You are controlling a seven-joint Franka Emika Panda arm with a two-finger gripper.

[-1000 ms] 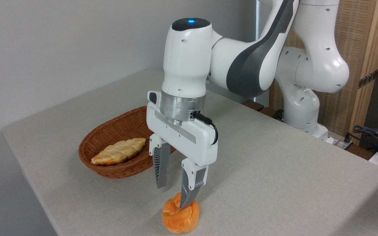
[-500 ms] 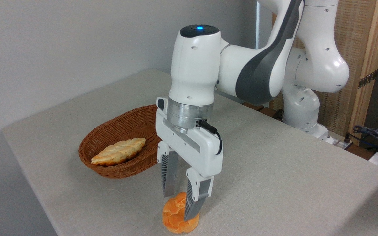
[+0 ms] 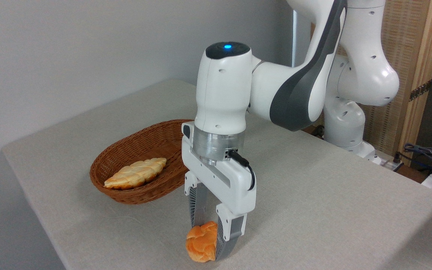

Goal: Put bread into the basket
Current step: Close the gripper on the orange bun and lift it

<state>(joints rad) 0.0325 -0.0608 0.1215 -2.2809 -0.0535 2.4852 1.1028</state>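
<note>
Orange knotted bread [image 3: 202,242] between my gripper's fingers, jaws open around it.
Basket [image 3: 141,187] sits near, left, holding a pale loaf [image 3: 135,173].

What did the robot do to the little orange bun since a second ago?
The gripper came down and its open fingers are now around the small round orange braided bun, not squeezing it. The oval brown wicker basket and the pale braided loaf inside stayed put.
</note>
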